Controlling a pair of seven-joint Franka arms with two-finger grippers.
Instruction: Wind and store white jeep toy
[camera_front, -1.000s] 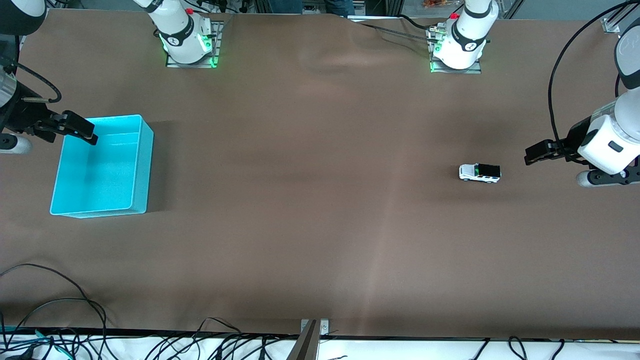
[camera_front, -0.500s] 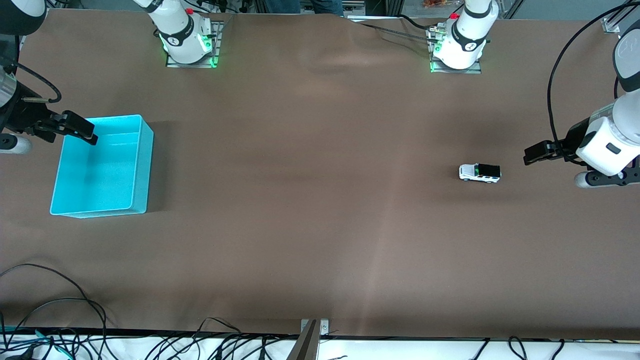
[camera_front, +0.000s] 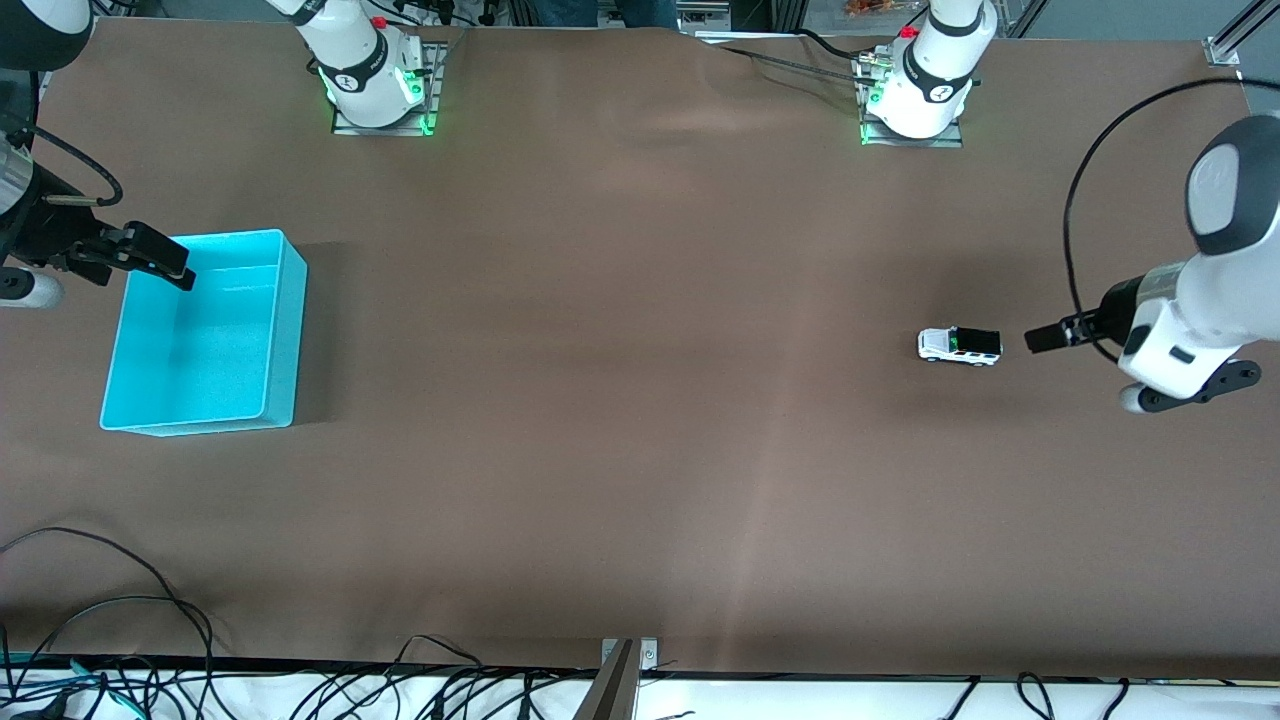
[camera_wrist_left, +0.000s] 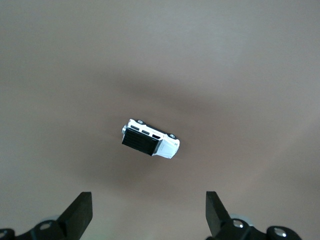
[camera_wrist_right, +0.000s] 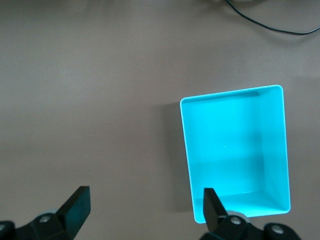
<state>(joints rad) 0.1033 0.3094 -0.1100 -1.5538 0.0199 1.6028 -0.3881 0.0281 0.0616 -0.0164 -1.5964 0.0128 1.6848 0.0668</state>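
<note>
The white jeep toy is sitting on its wheels on the bare brown bench, toward my left arm's end and well apart from the cyan bin at my right arm's end.

I am holding my left claw high above the level of the jeep, apart from it, with the fingers spread fully and gripping nothing. In the left wrist view the jeep is lying ahead of the open gap and roughly centred on it.

The jeep's long axis is running along the length of the bench, in line with the direction from which my left claw is reaching. I am judging that the fingers are set to close roughly along the length of the body, so about a quarter turn of the wrist should be called for.

My left arm is by far the nearer to the jeep. My right arm is waiting; its right claw is hanging over the bin's rim, wide open and empty.

I am reading no brand, label or lettering on the jeep or the bin.
</note>
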